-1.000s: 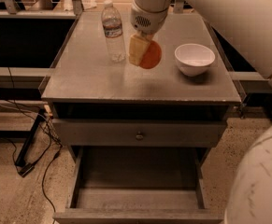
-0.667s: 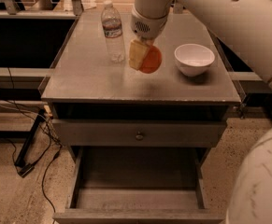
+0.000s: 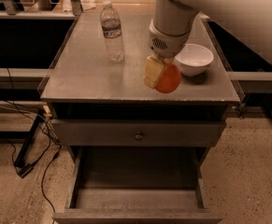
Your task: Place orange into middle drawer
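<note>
Hand [image 3: 161, 77] hangs over the counter [image 3: 89, 73], near its front edge and right of its centre. It is closed on the orange [image 3: 169, 79]. One pale finger [image 3: 152, 72] presses the fruit's left side; the opposite finger is hidden behind the fruit. The orange is clear of the counter surface. The white arm [image 3: 173, 17] enters from the counter's upper right. The white bowl [image 3: 193, 59] sits upright on the counter's right side, just behind the orange and apart from it. The water bottle [image 3: 112, 31] stands upright on the counter, left of centre and toward the back, cap on. Under the counter top is a dark slot, then a shut drawer front with a round knob [image 3: 139, 135]. Below that the middle drawer [image 3: 135, 197] is pulled out past the counter's front edge, its flat grey floor showing. Black cables [image 3: 30, 143] trail on the floor left of the counter.
</note>
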